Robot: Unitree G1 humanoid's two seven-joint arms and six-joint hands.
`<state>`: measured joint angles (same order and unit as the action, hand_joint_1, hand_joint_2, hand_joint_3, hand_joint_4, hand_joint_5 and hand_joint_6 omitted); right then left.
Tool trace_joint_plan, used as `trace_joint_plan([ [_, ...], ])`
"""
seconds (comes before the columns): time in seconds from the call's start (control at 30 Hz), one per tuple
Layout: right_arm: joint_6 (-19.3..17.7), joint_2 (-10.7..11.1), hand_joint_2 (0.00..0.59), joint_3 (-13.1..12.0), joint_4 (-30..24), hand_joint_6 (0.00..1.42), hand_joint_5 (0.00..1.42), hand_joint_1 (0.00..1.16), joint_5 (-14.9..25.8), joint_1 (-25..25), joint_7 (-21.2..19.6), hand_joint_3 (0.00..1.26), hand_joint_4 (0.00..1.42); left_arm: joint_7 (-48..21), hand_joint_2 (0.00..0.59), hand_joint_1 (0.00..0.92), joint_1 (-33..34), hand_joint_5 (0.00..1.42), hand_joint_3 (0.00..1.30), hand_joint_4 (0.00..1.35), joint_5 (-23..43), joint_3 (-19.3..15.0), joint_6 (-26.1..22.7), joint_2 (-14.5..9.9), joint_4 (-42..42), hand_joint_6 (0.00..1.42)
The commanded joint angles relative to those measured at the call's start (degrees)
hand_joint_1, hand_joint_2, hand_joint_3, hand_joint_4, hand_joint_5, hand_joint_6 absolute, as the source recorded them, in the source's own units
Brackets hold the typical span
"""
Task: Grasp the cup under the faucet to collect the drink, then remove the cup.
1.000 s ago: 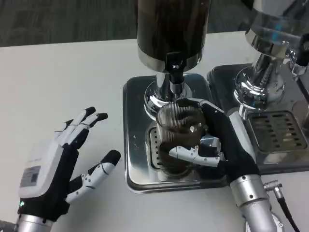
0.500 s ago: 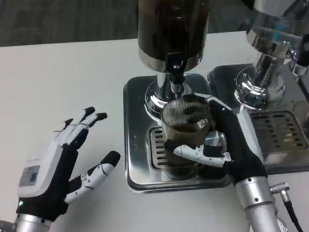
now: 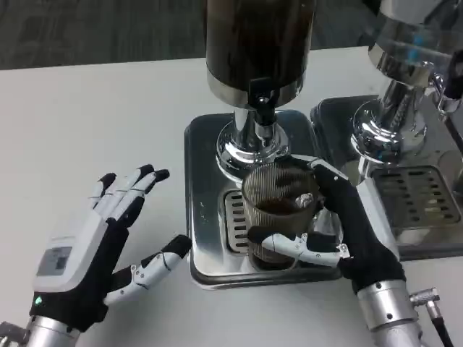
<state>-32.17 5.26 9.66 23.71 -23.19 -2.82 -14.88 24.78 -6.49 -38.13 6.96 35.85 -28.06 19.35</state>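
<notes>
Two hands in view, both at the near edge of the white table (image 3: 87, 123). Landmark: the steel drip tray (image 3: 206, 188) under the dark dispenser. Left hand (image 3: 90, 249) hovers over the table to the left of the tray, close beside it, palm turned toward the tray, fingers spread and extended, nothing held; thumb tip is the part nearest the tray's front left corner. Right hand (image 3: 340, 231) sits at the tray's front right, wrapped around the cup (image 3: 278, 213): thumb crosses the cup's near face, fingers curl around its right and far side. Cup is ribbed clear plastic, upright, with dark liquid inside; it stands over the slotted grille (image 3: 233, 220) in the front half of the tray; cannot tell whether its base touches the grille. Just behind the cup, at the tray's middle, the chrome faucet (image 3: 262, 116) with a black tap handle points down; the cup's rim lies slightly forward of the spout. Above that rises the dark cylindrical dispenser (image 3: 259, 43). Right of the tray, just beside it, a second drip tray (image 3: 427, 195) with its own grille and a chrome dispenser base (image 3: 394, 123) at its far end.
</notes>
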Motion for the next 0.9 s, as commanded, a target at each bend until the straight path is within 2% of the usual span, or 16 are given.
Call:
trace_joint_plan([
  [0.03, -1.28, 0.23, 0.202, -0.47, -5.5, 0.97, 0.67, 1.09, 0.91, 1.93, -0.12, 0.42, 0.49, -2.72, 0.177, 0.0, -1.94, 0.0, 0.09, 0.0, -1.02, -0.09, -2.42, -1.97, -3.92, 0.0],
  [0.2, -1.56, 0.81, 0.202, -0.73, -9.5, 0.97, 0.67, 1.09, 2.06, 4.25, 1.3, 0.42, 0.49, -7.08, 0.176, 0.0, -3.06, 0.0, 0.06, 0.0, -1.01, 0.35, -5.59, -3.08, -7.14, 0.0],
  [0.3, -1.56, 1.46, 0.202, -0.53, -13.01, 0.99, 0.67, 1.09, 2.36, 6.12, 2.69, 0.42, 0.49, -8.23, 0.175, 0.0, -3.46, 0.0, 0.06, 0.0, -1.22, 0.36, -6.0, -3.84, -8.39, 0.0],
  [0.5, -1.22, 1.29, 0.202, -0.12, -19.37, 0.99, 0.67, 1.09, 3.7, 10.12, 4.68, 0.42, 0.49, -10.75, 0.172, 0.0, -5.76, 0.0, 0.0, 0.0, -0.83, -0.18, -7.27, -5.06, -12.21, 0.0],
  [0.67, -0.79, 1.51, 0.202, 0.5, -23.37, 0.99, 0.68, 1.09, 4.66, 12.22, 6.99, 0.42, 0.49, -12.47, 0.171, 0.0, -8.75, 0.0, 0.0, 0.0, -1.36, -0.9, -6.96, -7.06, -15.96, 0.0],
  [0.9, 0.27, 2.16, 0.202, 1.09, -26.47, 0.99, 0.69, 1.09, 6.85, 13.36, 11.24, 0.42, 0.49, -16.3, 0.169, 0.0, -15.6, 0.0, 0.0, 0.0, -1.32, -3.71, -8.45, -9.81, -22.27, 0.0],
])
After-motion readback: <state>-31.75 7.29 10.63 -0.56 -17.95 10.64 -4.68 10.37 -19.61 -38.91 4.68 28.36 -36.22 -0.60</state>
